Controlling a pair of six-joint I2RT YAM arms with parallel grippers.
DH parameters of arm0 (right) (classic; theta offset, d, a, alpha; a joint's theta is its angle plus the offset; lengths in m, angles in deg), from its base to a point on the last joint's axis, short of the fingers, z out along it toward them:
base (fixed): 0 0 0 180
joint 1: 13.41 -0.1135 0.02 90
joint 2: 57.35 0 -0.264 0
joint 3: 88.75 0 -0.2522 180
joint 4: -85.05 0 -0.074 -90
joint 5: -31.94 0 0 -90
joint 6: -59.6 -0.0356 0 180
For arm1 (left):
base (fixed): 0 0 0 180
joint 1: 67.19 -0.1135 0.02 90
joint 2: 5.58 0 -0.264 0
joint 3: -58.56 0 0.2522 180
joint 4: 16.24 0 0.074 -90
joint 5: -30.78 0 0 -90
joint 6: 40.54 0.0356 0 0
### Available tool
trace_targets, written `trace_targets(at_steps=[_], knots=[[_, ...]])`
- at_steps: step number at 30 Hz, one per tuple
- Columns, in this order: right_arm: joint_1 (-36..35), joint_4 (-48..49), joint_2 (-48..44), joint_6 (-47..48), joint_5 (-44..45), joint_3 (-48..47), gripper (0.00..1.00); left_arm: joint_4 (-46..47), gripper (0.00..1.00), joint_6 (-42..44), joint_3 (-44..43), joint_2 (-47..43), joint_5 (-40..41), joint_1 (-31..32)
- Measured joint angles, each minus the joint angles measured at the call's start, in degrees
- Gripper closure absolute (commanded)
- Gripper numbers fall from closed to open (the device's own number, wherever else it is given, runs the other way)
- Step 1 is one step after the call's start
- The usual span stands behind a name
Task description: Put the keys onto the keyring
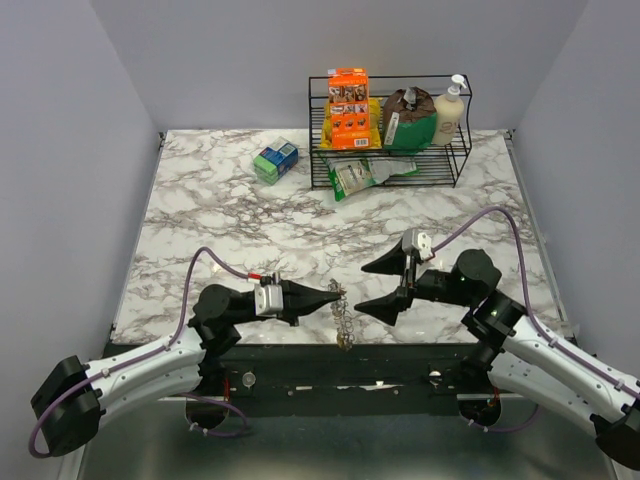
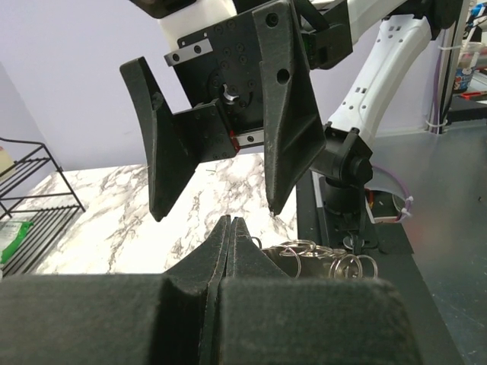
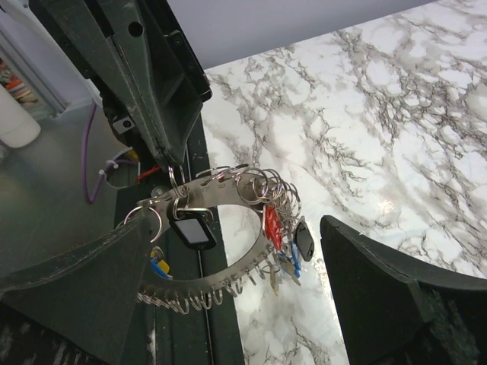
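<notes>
The left claw (image 1: 335, 292) is squeezed shut on the keyring (image 3: 221, 190), pinching its top edge. The keyring hangs down under the tips of this claw. Red, blue and black keys (image 3: 274, 228) hang on the ring. The right claw (image 1: 362, 287) is wide open and holds nothing. The ring is just in front of its spread fingers (image 3: 380, 289) and does not touch them.
</notes>
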Motion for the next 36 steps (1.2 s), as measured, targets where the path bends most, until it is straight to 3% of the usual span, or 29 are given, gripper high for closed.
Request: trace_targets(at_steps=[14, 24, 36], knots=[[0.0, -0.9, -2.7, 0.0, 2.8, 0.0, 0.00, -3.8, 1.00, 3.5, -4.4, 4.3, 4.7, 0.0], [0.0, -2.3, -4.9, 0.0, 5.9, 0.5, 0.00, -6.6, 1.00, 7.0, -12.5, 15.6, 9.7, 0.0], [0.1, -6.6, -11.9, 0.3, 13.5, 0.6, 0.00, -6.7, 1.00, 13.9, -29.2, 35.8, 16.4, -2.1]])
